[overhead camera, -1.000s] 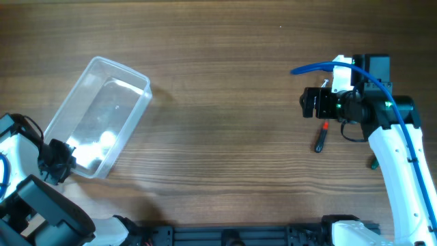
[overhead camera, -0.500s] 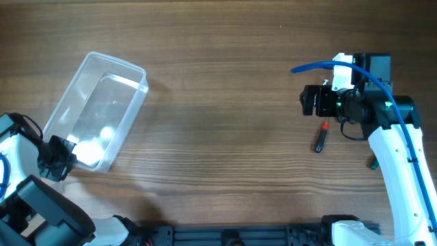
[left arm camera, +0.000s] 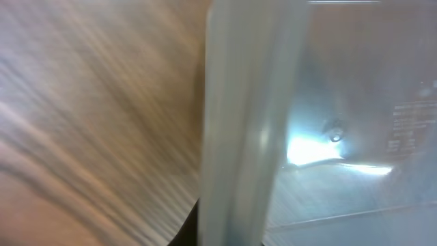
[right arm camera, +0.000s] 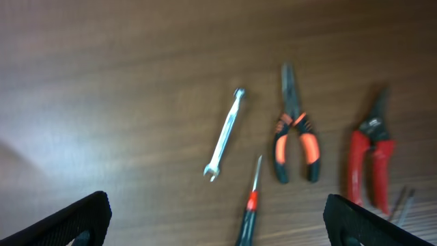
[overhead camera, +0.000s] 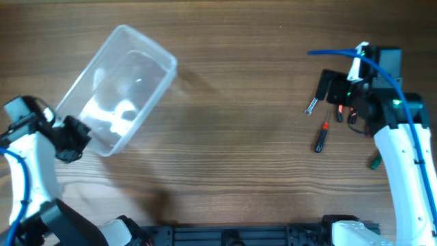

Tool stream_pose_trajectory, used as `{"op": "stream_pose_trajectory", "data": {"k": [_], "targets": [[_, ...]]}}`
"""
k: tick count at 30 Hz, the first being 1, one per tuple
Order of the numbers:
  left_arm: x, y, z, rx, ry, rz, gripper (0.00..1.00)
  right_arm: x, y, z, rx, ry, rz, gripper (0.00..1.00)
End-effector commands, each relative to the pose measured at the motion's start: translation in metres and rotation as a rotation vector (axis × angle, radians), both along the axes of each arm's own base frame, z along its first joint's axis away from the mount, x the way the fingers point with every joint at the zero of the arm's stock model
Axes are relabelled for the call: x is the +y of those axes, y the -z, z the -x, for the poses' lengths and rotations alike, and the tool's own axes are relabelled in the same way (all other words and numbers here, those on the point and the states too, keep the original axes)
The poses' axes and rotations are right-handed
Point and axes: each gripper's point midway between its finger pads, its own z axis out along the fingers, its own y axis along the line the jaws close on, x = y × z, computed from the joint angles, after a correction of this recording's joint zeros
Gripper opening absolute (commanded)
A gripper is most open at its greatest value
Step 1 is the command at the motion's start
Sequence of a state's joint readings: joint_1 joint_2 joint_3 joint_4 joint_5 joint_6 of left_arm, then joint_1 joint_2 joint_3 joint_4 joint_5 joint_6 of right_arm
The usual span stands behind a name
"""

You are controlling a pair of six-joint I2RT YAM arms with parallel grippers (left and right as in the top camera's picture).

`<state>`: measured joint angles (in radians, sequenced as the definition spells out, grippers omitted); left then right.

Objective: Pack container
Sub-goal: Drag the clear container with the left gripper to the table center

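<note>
Smeared wrist views, part-covered tools.
Left wrist view: the clear rectangular plastic container (left arm camera: 321, 102) fills the right half of the blurred frame, its base lettering unreadable; a dark sliver below is perhaps one of the fingers (left arm camera: 183, 234) of the left gripper (overhead camera: 70, 139). Right wrist view: the black fingers (right arm camera: 75, 220) of the right gripper (right arm camera: 215, 203) are clipped at both lower corners, the red-collared screwdriver (right arm camera: 251, 202) runs off the bottom, and a thin grey item (right arm camera: 403, 202) beside the red-handled cutters (right arm camera: 369, 158) is too blurred to name. Overhead, the white right arm (overhead camera: 399, 157) half hides the cutters and a green tool (overhead camera: 375, 162).
</note>
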<state>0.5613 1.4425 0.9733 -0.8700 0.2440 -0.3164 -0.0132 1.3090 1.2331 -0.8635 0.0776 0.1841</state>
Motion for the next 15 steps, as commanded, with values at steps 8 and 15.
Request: {"op": "stream_pose_trajectory", "data": {"k": [8, 15], "targets": [[-0.129, -0.062, -0.068, -0.276, 0.533, -0.084, 0.04, -0.063, -0.047, 0.003, -0.119, 0.296, -0.027, 1.0], [-0.197, -0.07, -0.085, -0.39, 0.835, -0.22, 0.04, -0.08, -0.046, 0.007, -0.116, 0.338, -0.017, 1.0]]}}
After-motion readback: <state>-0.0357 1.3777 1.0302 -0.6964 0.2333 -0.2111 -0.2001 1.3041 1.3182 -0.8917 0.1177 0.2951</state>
